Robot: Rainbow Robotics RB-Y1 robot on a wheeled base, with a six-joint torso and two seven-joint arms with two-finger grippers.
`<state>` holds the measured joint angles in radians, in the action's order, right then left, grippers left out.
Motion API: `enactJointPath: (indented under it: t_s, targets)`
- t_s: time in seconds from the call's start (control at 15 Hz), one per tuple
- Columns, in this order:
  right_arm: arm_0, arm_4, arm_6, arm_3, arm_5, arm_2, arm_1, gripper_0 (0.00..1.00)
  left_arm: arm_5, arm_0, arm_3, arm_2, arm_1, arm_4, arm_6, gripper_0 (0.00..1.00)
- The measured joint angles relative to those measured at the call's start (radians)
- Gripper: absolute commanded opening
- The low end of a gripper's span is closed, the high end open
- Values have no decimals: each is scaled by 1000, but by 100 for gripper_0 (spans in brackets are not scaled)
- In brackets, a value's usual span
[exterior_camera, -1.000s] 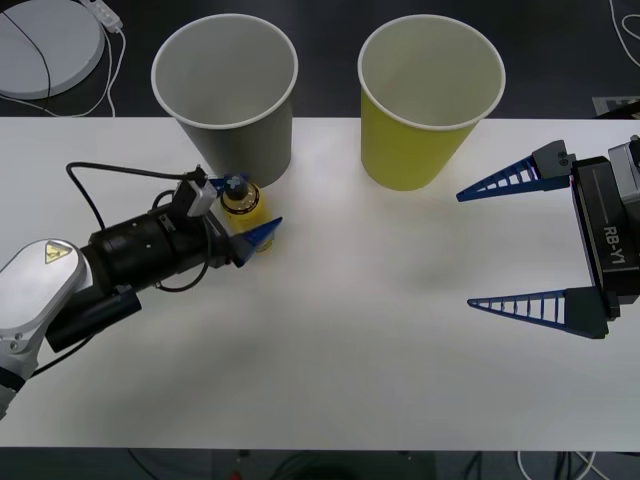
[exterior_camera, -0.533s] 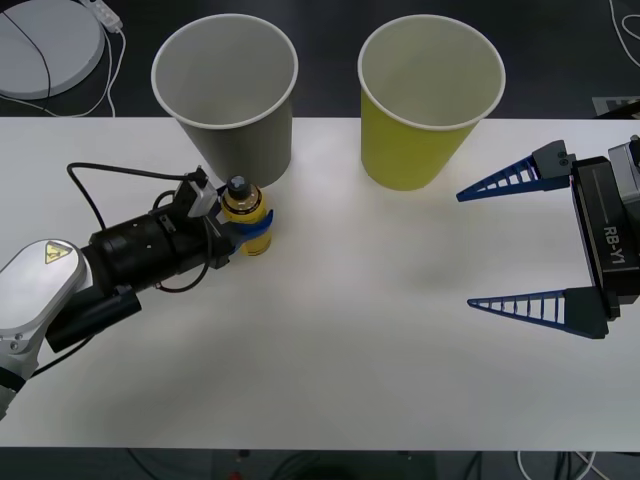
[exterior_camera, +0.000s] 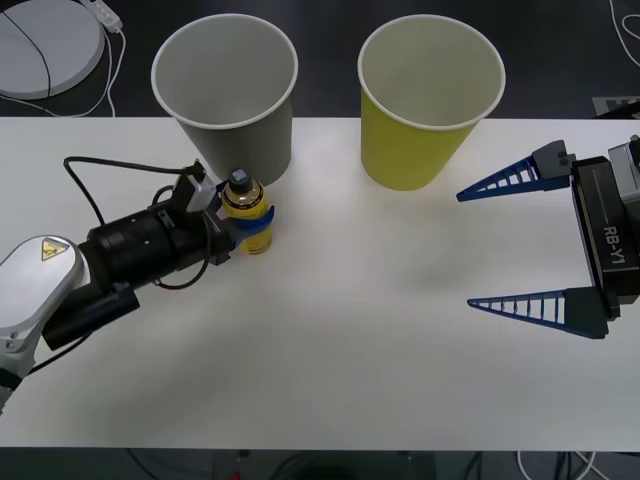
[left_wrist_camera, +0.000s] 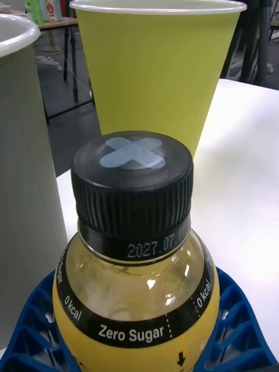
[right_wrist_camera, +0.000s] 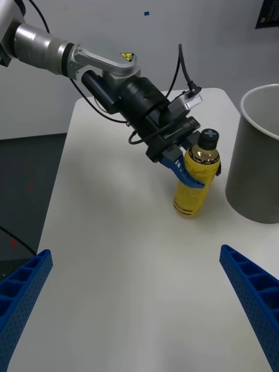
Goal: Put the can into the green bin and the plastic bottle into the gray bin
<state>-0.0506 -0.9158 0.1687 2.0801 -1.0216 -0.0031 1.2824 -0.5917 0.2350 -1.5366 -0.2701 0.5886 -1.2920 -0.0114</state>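
The plastic bottle (exterior_camera: 245, 203), with its yellow label and black cap, stands just in front of the gray bin (exterior_camera: 240, 135). My left gripper (exterior_camera: 246, 220) is shut on it around the label, coming in from the left. In the right wrist view the plastic bottle (right_wrist_camera: 196, 181) leans slightly, its base at the table beside the gray bin (right_wrist_camera: 256, 168). In the left wrist view blue fingers (left_wrist_camera: 32, 325) hug the plastic bottle (left_wrist_camera: 136, 232), with the green bin (left_wrist_camera: 157, 75) behind it. The green bin (exterior_camera: 415, 145) stands at the back right. My right gripper (exterior_camera: 465, 248) hangs open at the right. The can is out of view.
The white table (exterior_camera: 340, 350) has open surface across its middle and front. A round white device (exterior_camera: 45, 45) with a cable lies beyond the table's back left edge. A black cable (exterior_camera: 100, 185) loops beside my left wrist.
My left gripper's fingers, open around the bottle a second ago, have closed on it. The bottle has stayed in about the same spot beside the gray bin. The right arm has not moved.
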Motion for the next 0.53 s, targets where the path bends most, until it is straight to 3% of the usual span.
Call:
enactJointPath:
  t_s: [0.53]
  targets:
    - [0, 0, 0, 0, 0, 0, 0, 100, -2, 0, -65, -1, 46, -28, -72, 0]
